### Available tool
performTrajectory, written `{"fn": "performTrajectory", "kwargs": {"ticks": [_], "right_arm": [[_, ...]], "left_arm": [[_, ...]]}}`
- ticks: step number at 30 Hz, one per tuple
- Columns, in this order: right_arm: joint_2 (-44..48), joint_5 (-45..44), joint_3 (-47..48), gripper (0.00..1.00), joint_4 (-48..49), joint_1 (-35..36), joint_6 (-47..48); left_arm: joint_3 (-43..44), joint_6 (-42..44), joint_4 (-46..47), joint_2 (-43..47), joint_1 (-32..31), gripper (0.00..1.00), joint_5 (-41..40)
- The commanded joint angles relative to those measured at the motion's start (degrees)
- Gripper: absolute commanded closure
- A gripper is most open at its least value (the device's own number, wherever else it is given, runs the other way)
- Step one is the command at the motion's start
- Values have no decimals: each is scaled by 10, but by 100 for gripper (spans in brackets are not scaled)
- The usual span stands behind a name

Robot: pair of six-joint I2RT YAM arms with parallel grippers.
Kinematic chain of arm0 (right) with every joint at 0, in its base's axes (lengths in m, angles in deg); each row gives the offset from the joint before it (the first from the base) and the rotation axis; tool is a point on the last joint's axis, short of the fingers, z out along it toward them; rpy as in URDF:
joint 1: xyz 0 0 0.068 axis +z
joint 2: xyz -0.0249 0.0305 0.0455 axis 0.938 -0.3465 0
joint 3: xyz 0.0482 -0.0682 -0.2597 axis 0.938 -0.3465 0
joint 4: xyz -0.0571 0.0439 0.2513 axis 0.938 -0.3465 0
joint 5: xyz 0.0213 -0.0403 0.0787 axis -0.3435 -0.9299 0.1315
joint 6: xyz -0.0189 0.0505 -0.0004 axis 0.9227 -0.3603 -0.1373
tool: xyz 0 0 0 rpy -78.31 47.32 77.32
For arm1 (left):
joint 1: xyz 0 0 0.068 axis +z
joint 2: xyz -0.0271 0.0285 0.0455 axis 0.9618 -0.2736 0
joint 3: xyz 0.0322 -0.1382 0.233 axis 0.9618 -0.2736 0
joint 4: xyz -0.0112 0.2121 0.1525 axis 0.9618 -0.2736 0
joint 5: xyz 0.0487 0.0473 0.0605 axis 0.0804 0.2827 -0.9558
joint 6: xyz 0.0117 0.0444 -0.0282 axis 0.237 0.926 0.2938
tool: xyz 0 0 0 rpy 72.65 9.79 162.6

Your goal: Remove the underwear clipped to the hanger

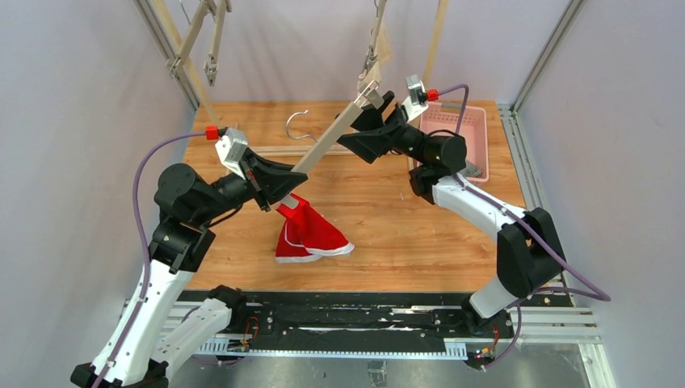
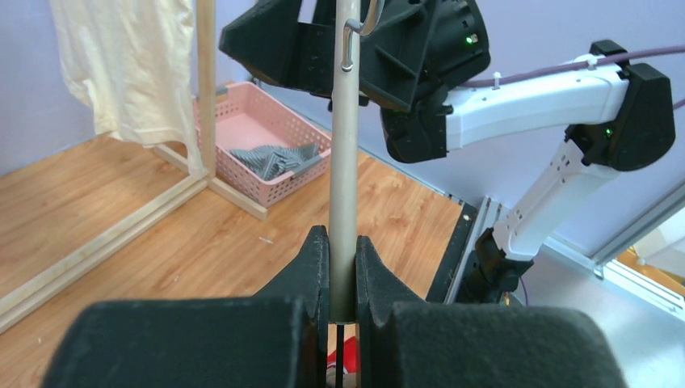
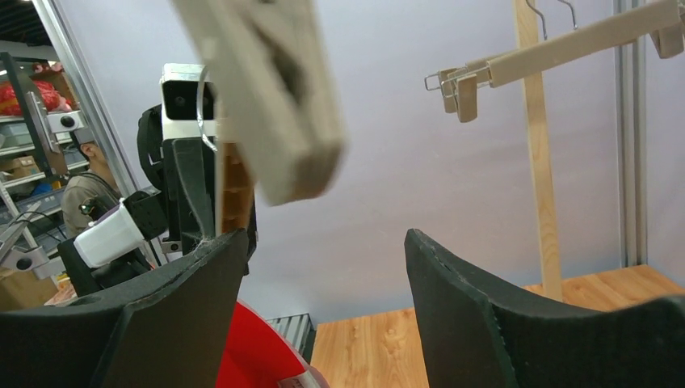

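A beige clip hanger (image 1: 327,141) slants from low left to high right over the table. My left gripper (image 1: 279,187) is shut on its bar (image 2: 343,162) near the lower end, and the fingers (image 2: 317,267) pinch it from both sides. The red underwear (image 1: 308,233) with white trim hangs from that lower end and is in the air above the table. At the upper end my right gripper (image 1: 373,113) stands open just below the hanger's clip (image 3: 266,97), holding nothing. The red underwear (image 3: 250,347) shows below its left finger. Grey underwear (image 2: 275,159) lies in the pink basket (image 2: 242,129). Cream underwear (image 2: 129,65) hangs from the rack.
The pink basket (image 1: 456,129) stands at the table's back right. A wooden rack post (image 3: 537,162) rises behind, with another clip hanger (image 3: 565,48) on it. The held hanger's metal hook (image 1: 299,125) points toward the back. Metal frame rails border the table.
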Motion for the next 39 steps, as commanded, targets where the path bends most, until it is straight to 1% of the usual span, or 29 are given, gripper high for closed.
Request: {"fn": "performTrajectory", "kwargs": {"ticks": [1,4,7,9,18,20,22,24,25,27,30,31,32,37,39], "right_arm": [[44,5,-9,27,-11,10,48],[63,7,-22,27,-27,10,69],[67,8,-13,27,-33,10,70],[59,8,-2,27,-29,10,65],[12,0,51,28,4,11,34],[10,0,61,34,0,13,32],[11,1,64,45,-5,15,34],[14,1,64,52,-9,16,36],[15,1,64,55,-11,17,37],[14,5,69,56,-15,19,36],[16,12,72,68,-25,22,37],[17,13,73,71,-30,22,39],[17,14,74,72,-36,23,41],[17,13,74,63,-30,26,38],[15,12,74,55,-20,26,32]], "left_arm": [[2,-13,57,11,-4,100,-35],[18,-3,43,5,-4,100,-41],[15,-17,55,-7,-4,100,-25],[5,-29,75,-10,-7,100,-16],[0,-30,76,-19,-22,100,-15],[-7,-29,80,-20,-25,100,-18],[-12,-29,82,-22,-25,100,-22],[-16,-27,82,-24,-27,100,-24],[-18,-27,82,-25,-26,100,-25],[-21,-27,86,-27,-28,100,-26],[-26,-25,91,-28,-32,100,-36],[-28,-26,95,-30,-32,100,-38],[-28,-26,97,-31,-32,100,-39],[-30,-27,105,-44,-39,100,-41],[-32,-27,108,-45,-41,100,-47]]}}
